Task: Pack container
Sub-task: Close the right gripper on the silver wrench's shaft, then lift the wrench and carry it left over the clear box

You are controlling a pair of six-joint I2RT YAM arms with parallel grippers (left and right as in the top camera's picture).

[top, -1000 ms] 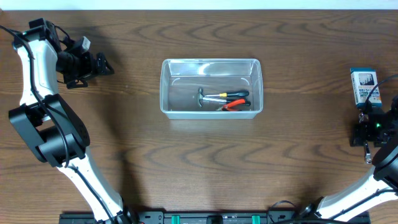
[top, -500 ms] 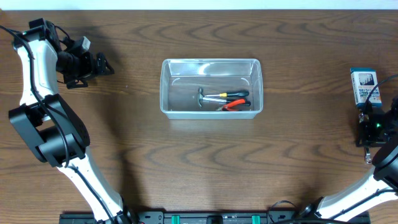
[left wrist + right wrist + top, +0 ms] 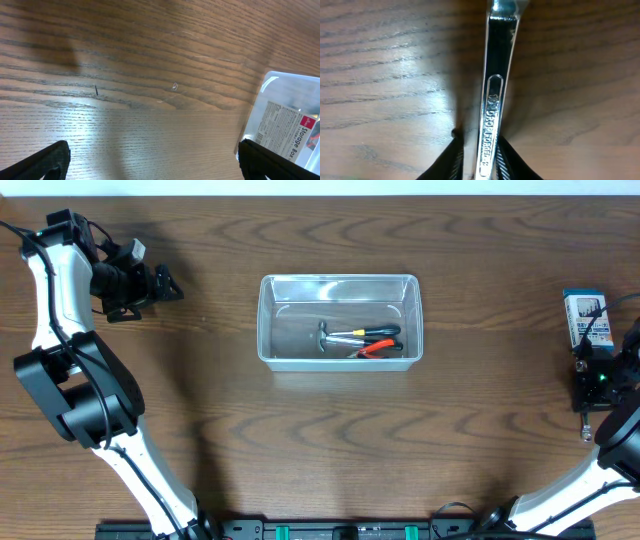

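The container (image 3: pixel 268 320) sits at the middle of the table (image 3: pixel 200 410), holding red-handled pliers (image 3: pixel 378 348) and other hand tools. At the far left, the left gripper (image 3: pixel 165 285) hangs over bare wood with its fingers (image 3: pixel 45 161) spread wide and holding nothing. The container's labelled wall shows at the right of its wrist view. At the right edge, just on the near side of a small blue-and-white box (image 3: pixel 586 318), the right gripper (image 3: pixel 480 155) is drawn narrow on a chrome wrench (image 3: pixel 492 75) lying on the table.
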